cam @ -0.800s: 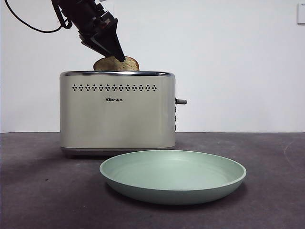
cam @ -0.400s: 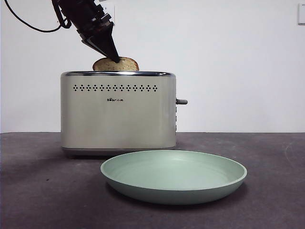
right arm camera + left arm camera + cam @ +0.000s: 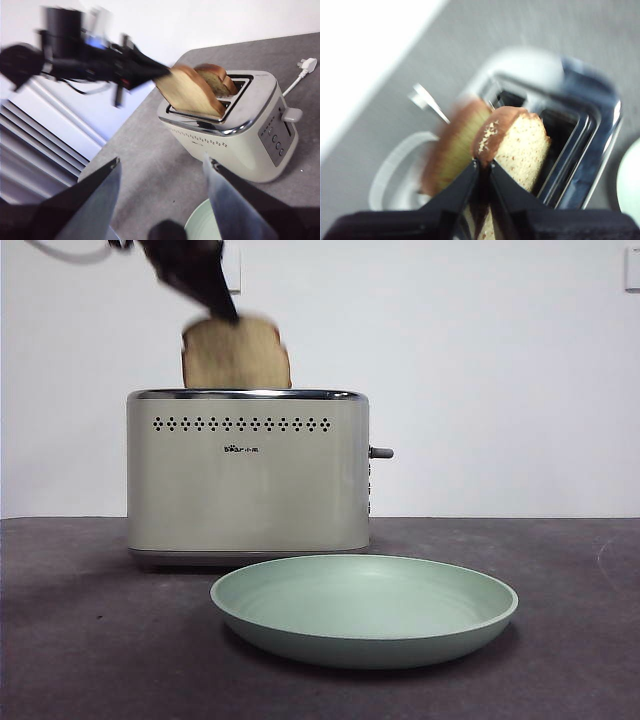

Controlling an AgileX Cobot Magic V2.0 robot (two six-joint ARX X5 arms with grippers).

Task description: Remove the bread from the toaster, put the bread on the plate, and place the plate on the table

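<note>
While the left gripper (image 3: pixel 481 172) clamps the tan wholegrain bread (image 3: pixel 236 353) half out of the cream toaster (image 3: pixel 247 472), I lift vertically — clearing the slot (right gripper (image 3: pixel 162 200) open, waiting).

My front camera sits low, level with the table (image 3: pixel 90 640), close to the toaster (image 3: pixel 247 470). My left wrist camera looks steeply down into its slots; my right looks from farther off. All three share the toaster.
</note>
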